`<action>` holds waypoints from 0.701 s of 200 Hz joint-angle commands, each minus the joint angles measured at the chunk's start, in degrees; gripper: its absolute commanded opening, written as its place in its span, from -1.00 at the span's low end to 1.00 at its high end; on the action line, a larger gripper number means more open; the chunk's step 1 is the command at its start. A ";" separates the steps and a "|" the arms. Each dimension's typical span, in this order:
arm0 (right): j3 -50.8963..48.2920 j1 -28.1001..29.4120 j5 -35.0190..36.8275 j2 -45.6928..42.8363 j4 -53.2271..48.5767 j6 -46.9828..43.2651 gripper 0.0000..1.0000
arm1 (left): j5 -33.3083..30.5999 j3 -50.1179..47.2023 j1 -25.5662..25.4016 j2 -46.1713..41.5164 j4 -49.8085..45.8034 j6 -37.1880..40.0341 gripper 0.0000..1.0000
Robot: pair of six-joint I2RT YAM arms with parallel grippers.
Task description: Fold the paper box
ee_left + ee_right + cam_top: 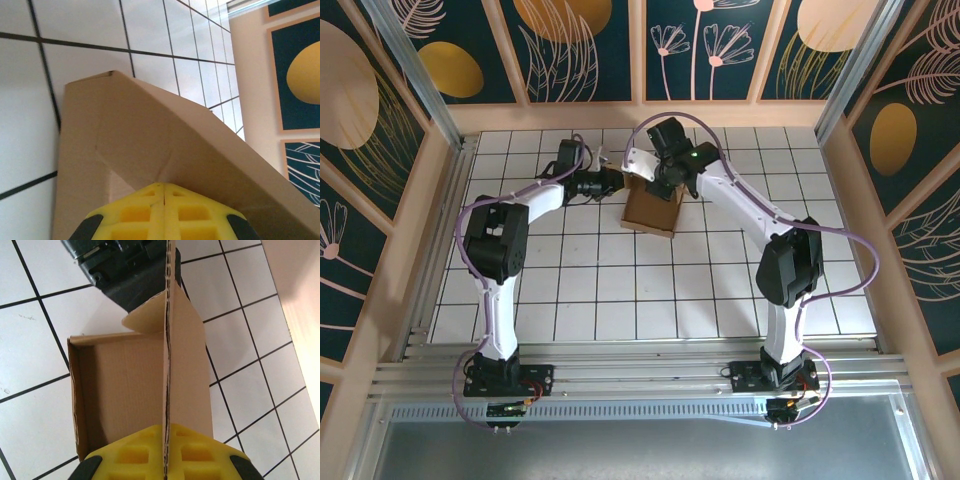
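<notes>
Cardboard, plain and brown, makes up the paper box, which sits on the white tiled surface in its far half, roughly midway between the side walls. Both arms reach in to meet over it. The left tool comes at the box's far left corner from the left. The right tool comes down on its far edge from the right.

From the right wrist, the box is a shallow open tray with low walls along its left and far sides. One tall panel stands upright on edge, and its thin cut edge runs straight down into the right tool. The yellow fingers are clamped on that panel, one on each side of it. Just beyond the panel a small curved tab sticks out, and behind it sits the dark housing of the left arm, close to the box's far wall.

From the left wrist, the left tool has its yellow fingers pressed together with only a thin seam between them. Their tips rest against a slanted brown panel of the box, where creases meet at the tips. I cannot tell whether any card is caught between them. The panel rises away over the tiles.
</notes>
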 commanded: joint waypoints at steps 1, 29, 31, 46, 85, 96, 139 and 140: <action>-1.18 -0.04 -5.14 0.93 1.94 1.45 -1.00 | 7.24 0.18 -4.59 -0.71 8.98 -6.19 -0.99; -1.21 -0.55 -6.05 0.89 1.93 1.71 -1.00 | 3.66 -0.61 -5.09 0.46 7.73 -5.69 -0.99; -1.24 -0.58 -6.15 0.80 1.94 1.78 -1.00 | 3.35 -0.64 -5.09 0.52 7.37 -5.44 -0.99; -1.55 -1.17 -6.96 0.58 2.18 2.29 -1.00 | 2.10 -1.65 -5.57 1.37 7.21 -4.92 -0.98; -2.60 -1.83 -7.96 0.05 3.08 3.25 -1.00 | 2.54 2.67 -9.25 6.75 -2.88 1.18 -0.92; -2.79 -1.96 -7.88 -0.13 3.16 3.45 -1.00 | -0.38 3.69 -9.58 7.92 -6.97 3.26 -0.90; -3.92 -2.35 -8.23 -0.99 3.93 4.08 -1.00 | -3.58 4.26 -9.66 10.26 -11.06 5.45 -0.72; -3.92 -2.40 -8.23 -1.00 3.95 4.08 -1.00 | -3.79 4.28 -9.66 10.25 -11.28 5.54 -0.71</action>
